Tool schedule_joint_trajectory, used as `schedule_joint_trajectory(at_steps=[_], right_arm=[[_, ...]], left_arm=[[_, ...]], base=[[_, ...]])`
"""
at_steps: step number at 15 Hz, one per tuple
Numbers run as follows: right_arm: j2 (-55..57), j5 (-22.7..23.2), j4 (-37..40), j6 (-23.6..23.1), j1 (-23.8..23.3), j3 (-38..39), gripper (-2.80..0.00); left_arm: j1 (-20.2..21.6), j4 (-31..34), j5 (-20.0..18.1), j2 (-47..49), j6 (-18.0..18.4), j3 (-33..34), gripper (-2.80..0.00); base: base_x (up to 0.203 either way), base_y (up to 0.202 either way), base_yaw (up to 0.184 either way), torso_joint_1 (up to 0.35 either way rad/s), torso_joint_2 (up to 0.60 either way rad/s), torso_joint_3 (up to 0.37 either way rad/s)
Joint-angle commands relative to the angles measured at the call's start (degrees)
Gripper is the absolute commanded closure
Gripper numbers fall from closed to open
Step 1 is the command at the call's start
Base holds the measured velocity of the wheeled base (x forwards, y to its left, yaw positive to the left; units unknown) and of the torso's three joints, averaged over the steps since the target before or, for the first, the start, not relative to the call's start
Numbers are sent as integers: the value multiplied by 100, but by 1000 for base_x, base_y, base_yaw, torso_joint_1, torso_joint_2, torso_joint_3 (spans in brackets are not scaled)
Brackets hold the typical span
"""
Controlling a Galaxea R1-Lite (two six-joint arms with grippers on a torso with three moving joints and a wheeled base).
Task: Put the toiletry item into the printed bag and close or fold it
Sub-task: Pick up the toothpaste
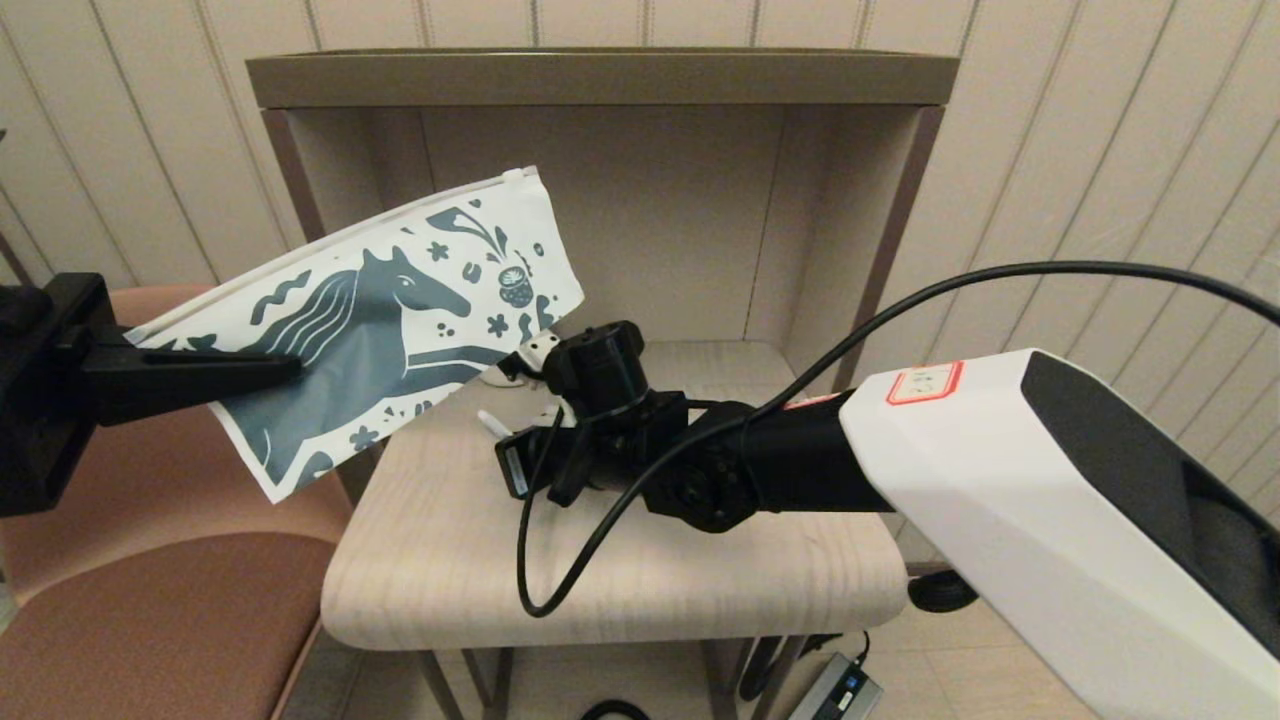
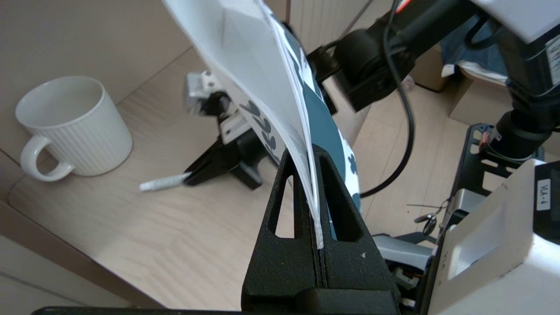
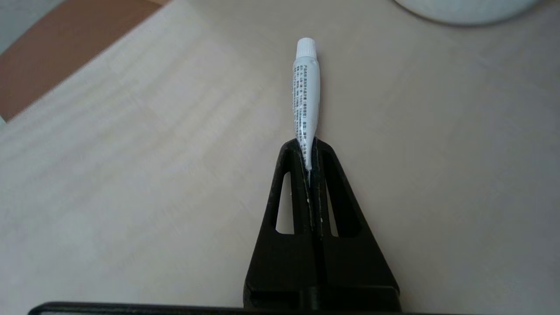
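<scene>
The printed bag (image 1: 400, 300), white with a teal horse, hangs in the air left of the small wooden table (image 1: 600, 570), its zip edge highest. My left gripper (image 1: 290, 368) is shut on the bag's left edge; in the left wrist view the bag (image 2: 262, 65) rises out of that gripper (image 2: 308, 151). My right gripper (image 3: 308, 144) is shut on the crimped end of the toiletry item (image 3: 305, 96), a slim white tube pointing cap-first just above the tabletop. In the head view the tube's tip (image 1: 488, 419) shows below the bag's right corner.
A white ribbed mug (image 2: 74, 127) stands at the back of the table near the alcove wall. A brown upholstered seat (image 1: 150, 600) lies left of the table. A black cable (image 1: 560, 560) loops over the tabletop. A shelf top (image 1: 600, 78) overhangs the alcove.
</scene>
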Motion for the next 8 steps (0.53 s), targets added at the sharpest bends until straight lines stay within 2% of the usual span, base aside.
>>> schedule_joint_trajectory(at_steps=[1, 3, 4, 6, 8], right_arm=[[-464, -5, -40, 20, -129, 376, 0], [-906, 0, -46, 39, -333, 808, 0], [-1157, 1, -46, 42, -439, 1025, 0], [-1798, 6, -36, 57, -693, 1472, 0], [-2470, 9, -31, 67, -927, 1954, 0]], left_arm=[[0, 5, -34, 78, 7, -34, 0], [-10, 6, 29, 258, 24, -108, 0], [-47, 11, 174, 396, 35, -205, 0], [-275, 11, 452, 668, 48, -339, 0], [-487, 5, 505, 743, 61, -338, 0]], base=[[0, 0, 0, 0, 0, 0], [0, 0, 0, 0, 0, 0], [0, 0, 0, 0, 0, 0], [0, 0, 0, 0, 0, 0], [0, 0, 0, 0, 0, 0]])
